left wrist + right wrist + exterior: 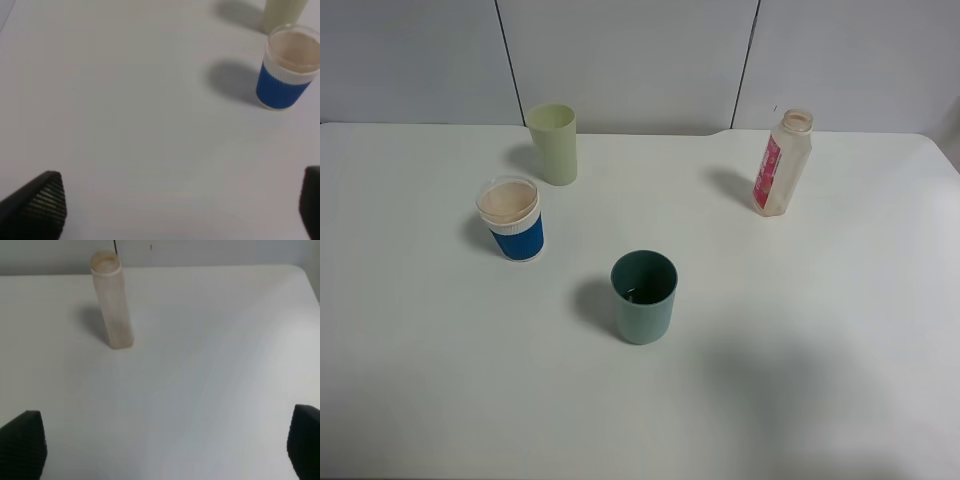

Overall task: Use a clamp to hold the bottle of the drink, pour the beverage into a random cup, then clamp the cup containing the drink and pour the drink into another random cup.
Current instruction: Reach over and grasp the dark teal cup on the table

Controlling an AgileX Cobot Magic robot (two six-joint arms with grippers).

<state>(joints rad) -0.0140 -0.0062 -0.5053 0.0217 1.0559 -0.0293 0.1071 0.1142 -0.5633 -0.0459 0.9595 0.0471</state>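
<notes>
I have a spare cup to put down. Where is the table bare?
Bare: the near strip of table in front of the teal cup, and the stretch between that cup and the bottle. Tightest: the gap between the blue cup and the pale green cup.

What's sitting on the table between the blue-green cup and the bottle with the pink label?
Nothing. In the high view, only bare white table stretches between the teal cup and the bottle.
</notes>
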